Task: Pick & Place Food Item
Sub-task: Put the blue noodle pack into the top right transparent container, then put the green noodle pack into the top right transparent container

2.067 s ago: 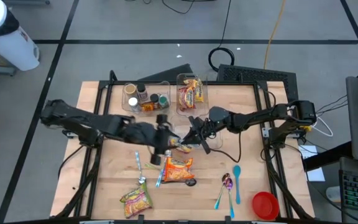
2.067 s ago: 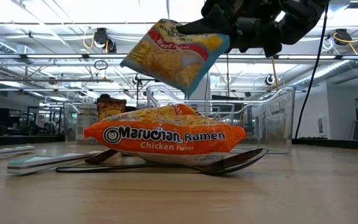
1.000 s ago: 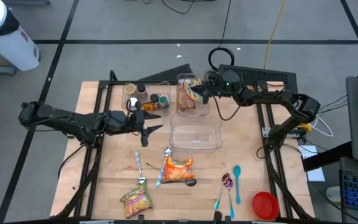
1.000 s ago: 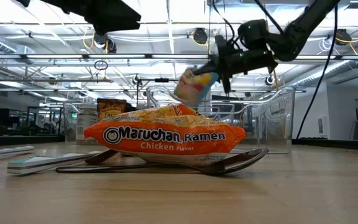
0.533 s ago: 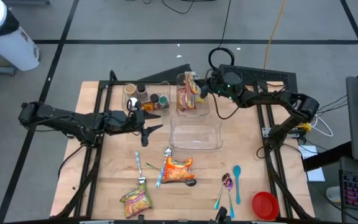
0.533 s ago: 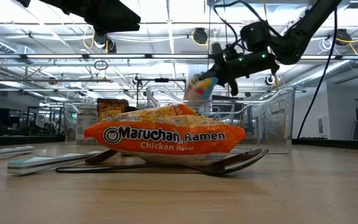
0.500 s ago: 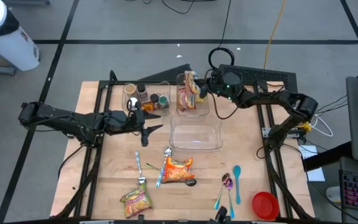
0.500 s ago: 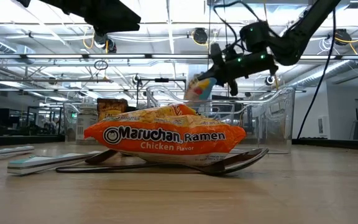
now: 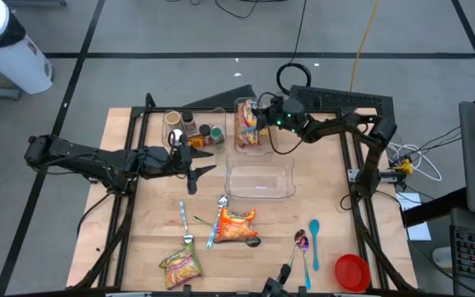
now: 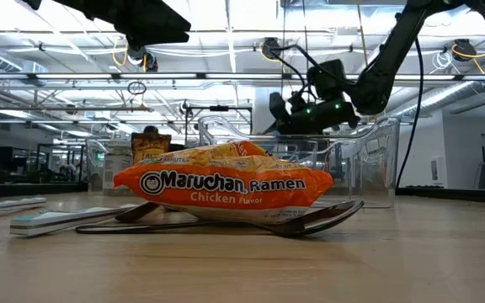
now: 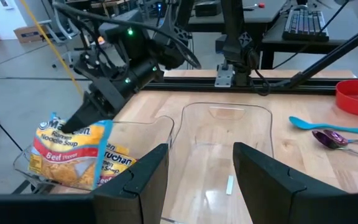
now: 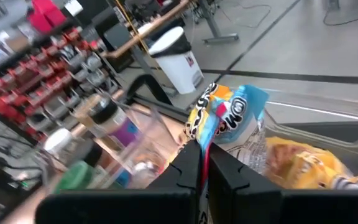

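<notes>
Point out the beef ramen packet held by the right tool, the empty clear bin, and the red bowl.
beef ramen packet [image 11: 67,152], left wrist view, middle of its printed face.
empty clear bin [image 9: 259,191], high view, its near wall.
red bowl [image 9: 352,271], high view, middle of the bowl.
right tool [image 12: 202,167], right wrist view, between its fingertips.

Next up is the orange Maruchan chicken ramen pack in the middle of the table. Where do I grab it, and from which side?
Probably from straight above, pinching a crimped short end of the Maruchan chicken ramen pack. It lies flat with its middle bulging, and it rests on spoons, so a side approach would likely snag them.
</notes>
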Controlling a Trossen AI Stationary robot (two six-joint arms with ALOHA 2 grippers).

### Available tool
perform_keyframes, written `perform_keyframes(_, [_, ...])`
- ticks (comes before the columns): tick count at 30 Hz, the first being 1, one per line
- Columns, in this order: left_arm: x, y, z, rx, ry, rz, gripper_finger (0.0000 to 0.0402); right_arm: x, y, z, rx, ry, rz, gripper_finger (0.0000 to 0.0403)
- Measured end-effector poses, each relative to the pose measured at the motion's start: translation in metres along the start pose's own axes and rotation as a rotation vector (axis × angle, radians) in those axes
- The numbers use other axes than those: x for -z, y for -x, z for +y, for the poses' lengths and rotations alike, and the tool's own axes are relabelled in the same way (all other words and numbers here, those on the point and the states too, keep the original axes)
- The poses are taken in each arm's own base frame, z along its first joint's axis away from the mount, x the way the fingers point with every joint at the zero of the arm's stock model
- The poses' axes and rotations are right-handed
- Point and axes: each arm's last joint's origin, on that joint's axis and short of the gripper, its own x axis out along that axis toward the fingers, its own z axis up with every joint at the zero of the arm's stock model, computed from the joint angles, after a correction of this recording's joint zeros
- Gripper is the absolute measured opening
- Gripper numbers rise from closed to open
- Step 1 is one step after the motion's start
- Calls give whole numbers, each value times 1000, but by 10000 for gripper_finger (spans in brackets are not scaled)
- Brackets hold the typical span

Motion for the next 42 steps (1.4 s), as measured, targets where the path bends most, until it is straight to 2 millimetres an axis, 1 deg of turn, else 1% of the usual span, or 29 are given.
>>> perform_keyframes(7, [0,0,1,-3,0,2,189,4,0,-4,76,117,31,6])
perform_keyframes(10, [0,0,1,-5,0,2,189,5,0,-5,79,162,40,23])
perform_keyframes(13, [0,0,1,-5,0,2,189,5,0,-5,78,224,46,62])
perform_keyframes(19, [0,0,1,-5,0,1,189,7,1,-7,108,320,62,163])
perform_keyframes(22, [0,0,1,-4,0,1,189,7,1,-7,107,374,64,207])
perform_keyframes(25, [0,0,1,-4,0,1,189,1,4,-2,97,403,48,239])
perform_keyframes(28, [0,0,1,-4,0,1,189,-9,8,7,76,444,5,260])
perform_keyframes(33, [0,0,1,-4,0,1,189,-28,18,20,56,478,-52,275])
perform_keyframes(35, [0,0,1,-4,0,1,189,-30,22,22,32,468,-29,276])
perform_keyframes(39, [0,0,1,-4,0,1,189,-29,26,27,-60,431,57,265])
perform_keyframes(42, [0,0,1,-4,-1,1,189,-16,27,27,-59,434,170,246])
